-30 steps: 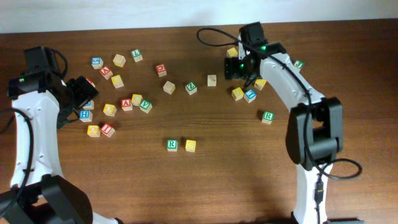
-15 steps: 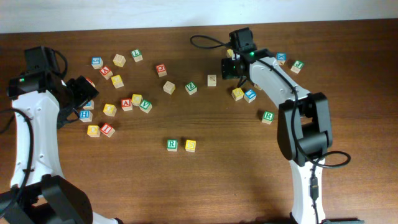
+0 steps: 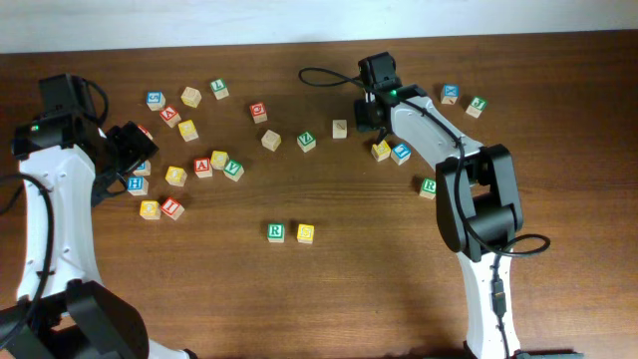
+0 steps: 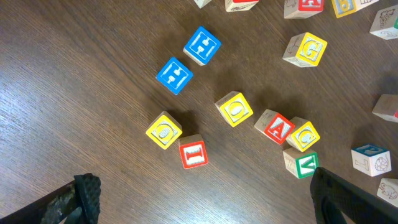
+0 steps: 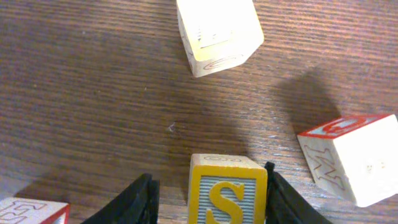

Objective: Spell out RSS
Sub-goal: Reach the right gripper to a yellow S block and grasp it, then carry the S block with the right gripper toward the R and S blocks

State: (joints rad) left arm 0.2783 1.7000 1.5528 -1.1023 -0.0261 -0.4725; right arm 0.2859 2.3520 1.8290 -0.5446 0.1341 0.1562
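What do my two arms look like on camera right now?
The left arm and right arm have white links and black joints, each with a small green light. A black cable trails from the right arm. The fingers are black.

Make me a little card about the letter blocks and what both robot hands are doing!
Row made: green R cube beside a yellow cube
Next cube: yellow S cube, on the table between the right fingers
Right fingers: open, a gap on one side, not gripping yet
Left fingers: wide open, empty, over scattered cubes
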